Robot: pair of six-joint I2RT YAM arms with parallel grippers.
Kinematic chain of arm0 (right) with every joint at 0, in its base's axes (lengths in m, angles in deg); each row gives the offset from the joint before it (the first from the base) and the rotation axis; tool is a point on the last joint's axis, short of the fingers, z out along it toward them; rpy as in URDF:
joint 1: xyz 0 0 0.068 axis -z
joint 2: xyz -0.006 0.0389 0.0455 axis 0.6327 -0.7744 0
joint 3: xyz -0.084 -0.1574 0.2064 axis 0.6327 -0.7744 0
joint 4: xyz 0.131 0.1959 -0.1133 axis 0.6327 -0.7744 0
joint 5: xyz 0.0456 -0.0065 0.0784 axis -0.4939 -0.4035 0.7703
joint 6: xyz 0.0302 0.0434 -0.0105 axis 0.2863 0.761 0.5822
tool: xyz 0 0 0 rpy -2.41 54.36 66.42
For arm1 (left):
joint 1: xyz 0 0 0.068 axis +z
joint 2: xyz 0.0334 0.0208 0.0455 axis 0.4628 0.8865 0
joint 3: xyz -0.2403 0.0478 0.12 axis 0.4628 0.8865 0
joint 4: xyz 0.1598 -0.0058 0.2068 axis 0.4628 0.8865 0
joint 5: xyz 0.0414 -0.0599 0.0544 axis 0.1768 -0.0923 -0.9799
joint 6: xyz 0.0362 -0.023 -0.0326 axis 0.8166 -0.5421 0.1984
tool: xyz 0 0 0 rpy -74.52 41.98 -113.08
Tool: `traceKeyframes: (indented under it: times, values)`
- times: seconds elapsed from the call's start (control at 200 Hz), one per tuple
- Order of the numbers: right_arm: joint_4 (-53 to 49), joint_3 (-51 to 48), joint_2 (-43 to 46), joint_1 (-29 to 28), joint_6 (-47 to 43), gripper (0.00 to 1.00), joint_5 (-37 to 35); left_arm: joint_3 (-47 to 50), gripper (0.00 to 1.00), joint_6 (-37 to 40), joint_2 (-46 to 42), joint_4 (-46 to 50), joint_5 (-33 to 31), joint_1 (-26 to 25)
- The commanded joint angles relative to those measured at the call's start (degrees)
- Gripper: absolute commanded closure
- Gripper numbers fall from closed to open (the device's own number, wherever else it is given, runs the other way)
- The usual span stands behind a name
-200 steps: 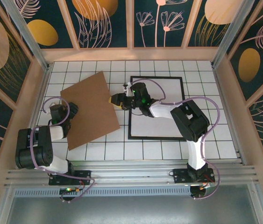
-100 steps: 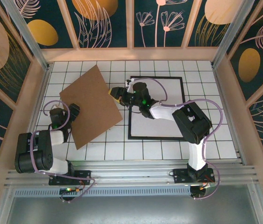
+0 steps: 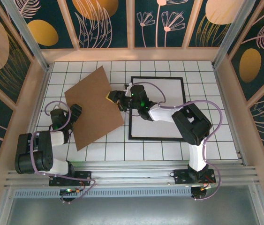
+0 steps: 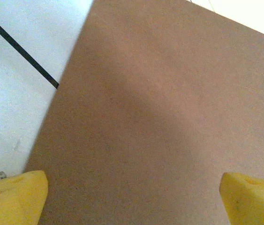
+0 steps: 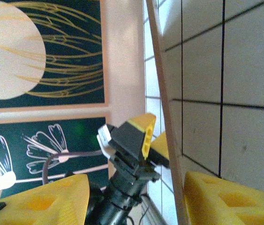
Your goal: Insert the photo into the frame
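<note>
The frame (image 3: 160, 138), a black rim around a white inside, lies flat at centre right of the tiled table. The photo is hidden. A plain brown backing board (image 3: 94, 110) lies askew left of the frame, with its right edge raised. My right gripper (image 3: 114, 97) is open with the board's thin edge (image 5: 167, 117) running between its yellow fingers (image 5: 230, 199). My left gripper (image 3: 74, 111) is open at the board's left edge. In the left wrist view its yellow fingertips (image 4: 12, 199) stand wide apart over the brown board (image 4: 155, 117).
Wooden rails and patterned panels wall in the white tiled table (image 3: 207, 79) on three sides. The right arm's links (image 3: 190, 122) lie across the frame's lower right part. The left gripper (image 5: 141, 140) faces my right wrist camera from beyond the board.
The board has turned and shifted slightly toward the back. My right gripper rose a little at its edge. My left gripper moved slightly right, toward the board.
</note>
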Motion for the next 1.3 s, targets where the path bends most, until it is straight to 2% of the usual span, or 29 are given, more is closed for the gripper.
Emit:
traceKeyframes:
  times: [0.0,0.105,0.325,0.616,0.776,0.941,1.136,1.291]
  values:
    - [0.6,0.6,1.0,-0.6,0.9,0.44,2.9,1.9,0.06,-2.9,0.3,4.8,7.2,-1.5]
    - [-9.2,3.7,1.1,-0.2,-7.3,0.50,2.4,1.6,0.06,-2.1,-0.1,5.7,6.4,-1.5]
    - [-28.5,10.7,-1.7,1.1,-23.4,0.75,3.3,1.0,0.06,-0.3,-1.0,7.6,4.5,-1.5]
    - [-36.4,12.8,0.5,3.6,-32.7,1.00,4.7,-0.9,0.04,0.2,-3.2,10.6,3.9,-1.5]
    - [-39.0,9.6,8.1,7.0,-37.1,1.00,5.2,-3.2,0.01,-0.5,-10.0,14.3,5.1,-1.6]
    - [-39.2,3.8,19.5,11.9,-38.8,1.00,7.8,-5.4,0.01,-1.6,-17.9,17.4,5.2,-1.5]
    - [-41.3,-1.0,31.1,22.1,-39.7,1.00,11.9,-7.4,0.02,-2.2,-20.9,18.1,6.1,-2.6]
    - [-47.8,-3.6,38.0,31.8,-42.6,1.00,14.9,-9.6,0.02,-1.2,-20.1,17.8,6.0,-7.2]
